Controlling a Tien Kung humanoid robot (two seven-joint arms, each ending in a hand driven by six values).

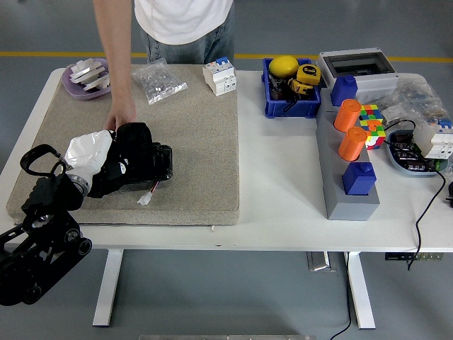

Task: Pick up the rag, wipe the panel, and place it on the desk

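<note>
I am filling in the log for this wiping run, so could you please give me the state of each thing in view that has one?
left robot hand: shut on the black rag, resting on the panel
black rag: bunched up, gripped
panel: flat on the table
person's hand: lowered beside the rag
blue bin: filled with tools
grey enclosure: lid closed

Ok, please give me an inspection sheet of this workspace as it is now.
Surface: white table carrying a beige mat on its left part.
Job's things: black rag on the black panel's left side.
Clutter: blue bin, two orange cylinders, colour cube, grey box, bag of small parts.
Hands: left hand, black, holds the rag on the panel; right hand not in view. A person's hand touches the rag.
Cables: black cable at the right edge.
Surroundings: grey floor, yellow line.
</note>
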